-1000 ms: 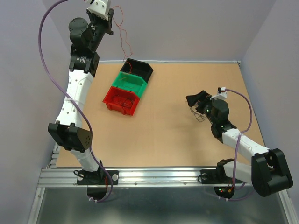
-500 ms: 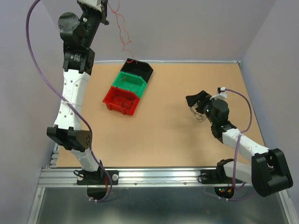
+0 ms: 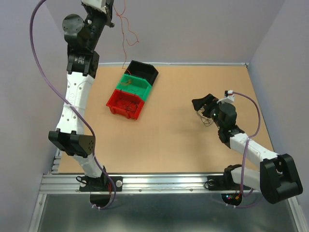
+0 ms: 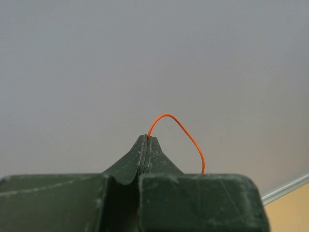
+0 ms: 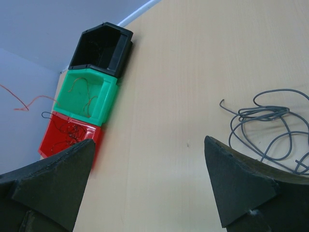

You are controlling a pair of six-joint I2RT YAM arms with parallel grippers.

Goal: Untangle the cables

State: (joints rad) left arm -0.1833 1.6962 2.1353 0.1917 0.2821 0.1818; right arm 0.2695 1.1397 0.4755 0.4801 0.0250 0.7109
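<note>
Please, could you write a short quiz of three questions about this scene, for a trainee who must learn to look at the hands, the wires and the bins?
1. True or false: the left hand is shut on an orange wire.
2. What colour is the middle bin of the row? A. black B. green C. red
3. What lies on the table by the open right hand?
Key: 1 true; 2 B; 3 a grey wire.
</note>
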